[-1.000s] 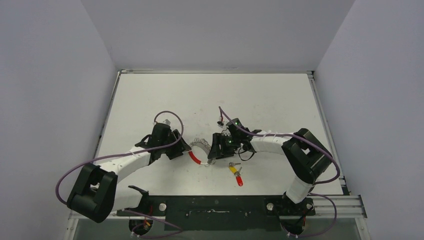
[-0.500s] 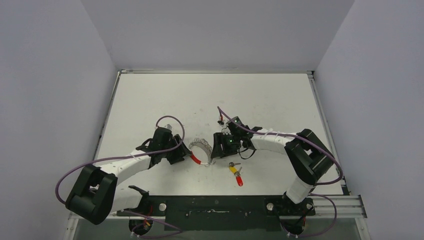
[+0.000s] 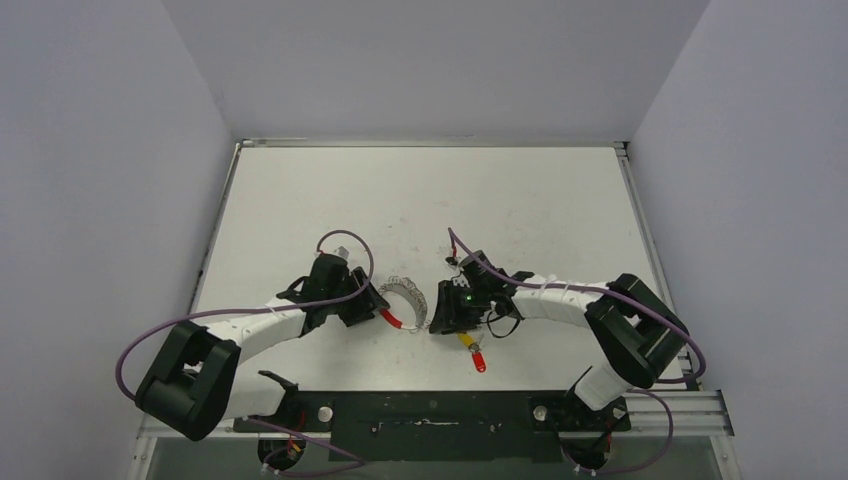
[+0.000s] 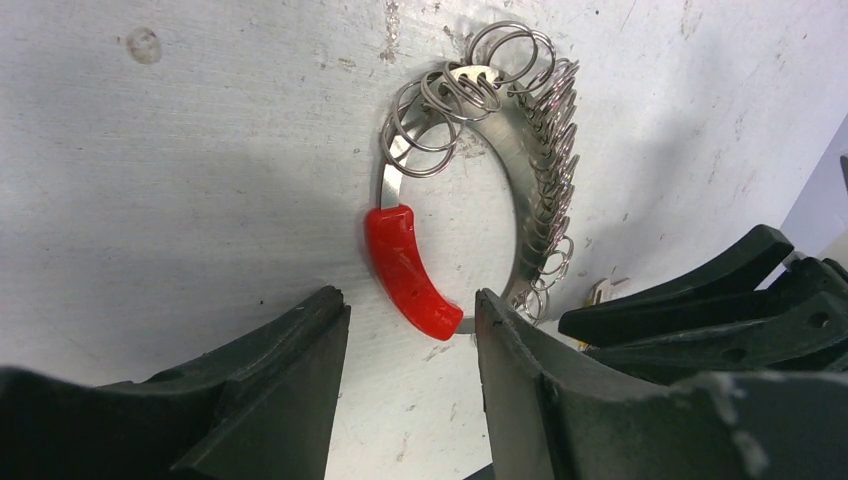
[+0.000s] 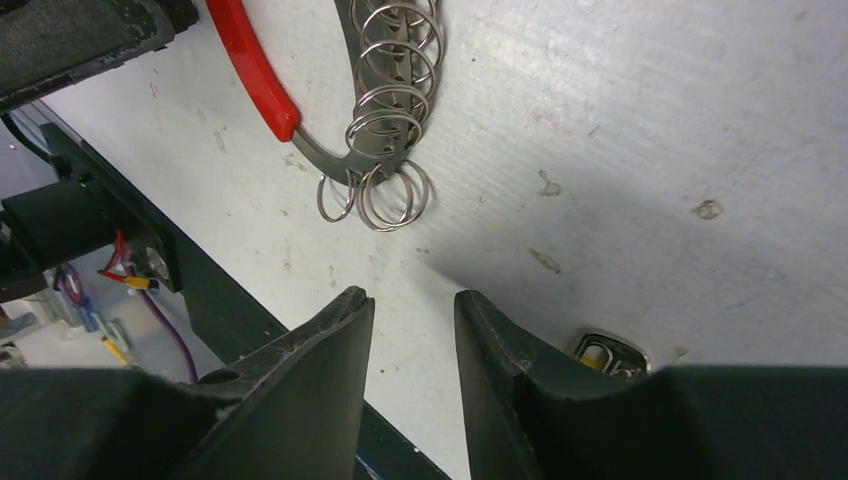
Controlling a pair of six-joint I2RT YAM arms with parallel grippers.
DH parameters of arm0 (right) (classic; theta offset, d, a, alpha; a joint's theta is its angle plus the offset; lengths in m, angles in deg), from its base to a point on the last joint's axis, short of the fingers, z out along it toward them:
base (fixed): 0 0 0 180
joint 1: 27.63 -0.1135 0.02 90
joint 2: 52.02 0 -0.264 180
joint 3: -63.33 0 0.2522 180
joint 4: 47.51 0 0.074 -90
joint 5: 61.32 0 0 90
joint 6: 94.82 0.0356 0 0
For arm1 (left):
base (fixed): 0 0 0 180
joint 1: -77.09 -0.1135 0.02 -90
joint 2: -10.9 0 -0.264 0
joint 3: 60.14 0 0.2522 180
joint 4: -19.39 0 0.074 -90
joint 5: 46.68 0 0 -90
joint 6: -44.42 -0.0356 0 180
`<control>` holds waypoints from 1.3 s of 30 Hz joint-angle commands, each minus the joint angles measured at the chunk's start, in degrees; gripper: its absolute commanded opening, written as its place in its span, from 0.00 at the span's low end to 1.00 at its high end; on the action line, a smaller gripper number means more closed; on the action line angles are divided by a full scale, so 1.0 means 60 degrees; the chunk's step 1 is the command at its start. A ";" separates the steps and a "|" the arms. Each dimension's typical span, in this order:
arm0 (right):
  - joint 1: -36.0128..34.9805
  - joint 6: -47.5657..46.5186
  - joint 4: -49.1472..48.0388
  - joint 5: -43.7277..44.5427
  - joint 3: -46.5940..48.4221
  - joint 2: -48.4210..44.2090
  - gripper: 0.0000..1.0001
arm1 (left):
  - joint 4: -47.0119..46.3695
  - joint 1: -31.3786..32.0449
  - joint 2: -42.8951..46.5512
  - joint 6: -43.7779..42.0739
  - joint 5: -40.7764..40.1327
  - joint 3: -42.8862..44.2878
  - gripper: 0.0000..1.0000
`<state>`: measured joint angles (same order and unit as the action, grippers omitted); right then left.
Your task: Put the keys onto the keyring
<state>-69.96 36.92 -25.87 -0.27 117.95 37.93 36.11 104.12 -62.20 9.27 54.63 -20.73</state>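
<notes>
The keyring (image 3: 405, 297), a steel loop strung with many small split rings and a red sleeve (image 3: 391, 318), lies flat on the table. In the left wrist view the keyring (image 4: 520, 200) lies just ahead of my open left gripper (image 4: 410, 303), with the lower end of the red sleeve (image 4: 405, 262) between the fingertips. My right gripper (image 3: 441, 318) is open and empty just right of the ring; its wrist view shows the keyring (image 5: 385, 105) ahead. The yellow-headed key (image 3: 467, 340) and the red-headed key (image 3: 478, 361) lie beside the right gripper. One key (image 5: 610, 353) peeks out behind the right finger.
The white table (image 3: 420, 200) is scuffed, with walls on three sides. The black base rail (image 3: 430, 410) runs along the near edge. Purple cables (image 3: 340, 240) loop over both arms.
My right gripper has shifted toward the near edge, closer to the keys. My left gripper has edged right toward the red sleeve. Ring and keys have not moved.
</notes>
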 commanded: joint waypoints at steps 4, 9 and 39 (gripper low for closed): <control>-0.0109 0.1625 -0.1741 0.0225 -0.0370 0.0382 0.28 | -0.0026 0.0078 -0.0206 -0.0074 -0.0121 0.0017 0.48; -0.0109 0.2215 -0.2808 0.0247 -0.0438 0.1059 0.26 | 0.0031 0.0081 -0.0195 -0.0103 -0.0142 0.0030 0.48; 0.1402 -0.1032 0.0576 0.1172 0.0846 -0.0493 0.40 | 0.0422 0.0103 0.0238 -0.0323 -0.0274 0.0083 0.54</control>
<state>-62.64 32.55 -23.21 7.69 122.00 36.64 36.57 104.44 -61.37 8.96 54.26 -20.71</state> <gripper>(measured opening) 0.420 0.533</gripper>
